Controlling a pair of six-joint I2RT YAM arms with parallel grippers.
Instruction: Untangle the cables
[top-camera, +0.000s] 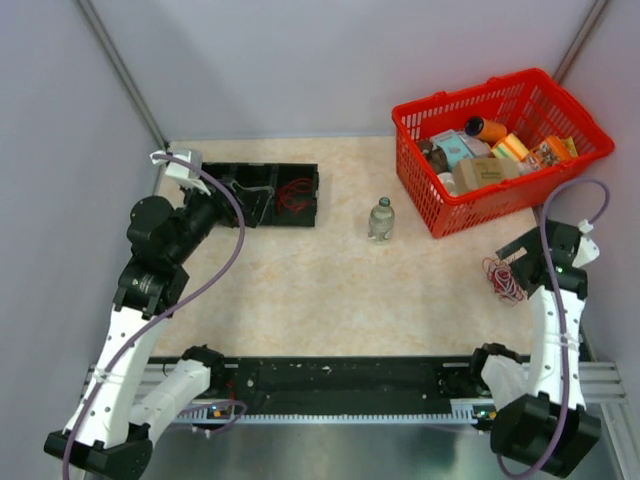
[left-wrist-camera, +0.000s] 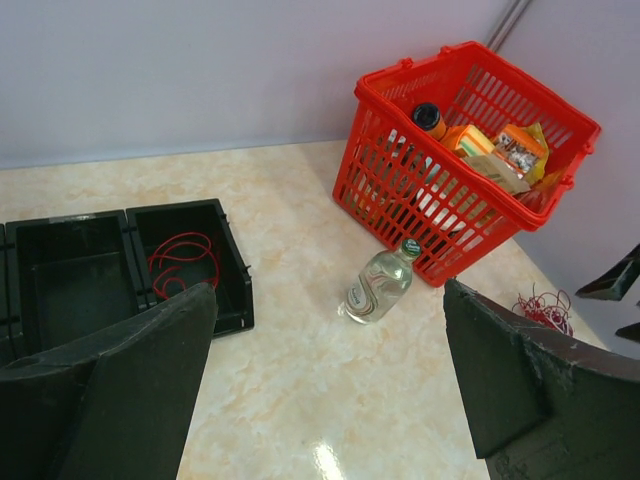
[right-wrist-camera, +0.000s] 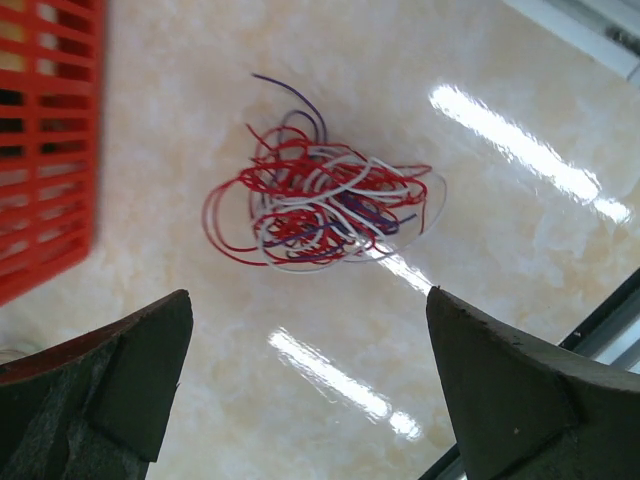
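Though glossy, beige marbled tabletop (top-camera: 300, 290) under tangled cables (right-wrist-camera: 320, 205), grey walls (top-camera: 330, 60) around.

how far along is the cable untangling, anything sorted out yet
Looks done: one red wire lies coiled alone in a compartment of the black tray. In hand: nothing; the right gripper hangs open above the tangle, and the left gripper is open near the tray. Left: the tangle's red, white and dark wires are all knotted together, so most of the job remains.
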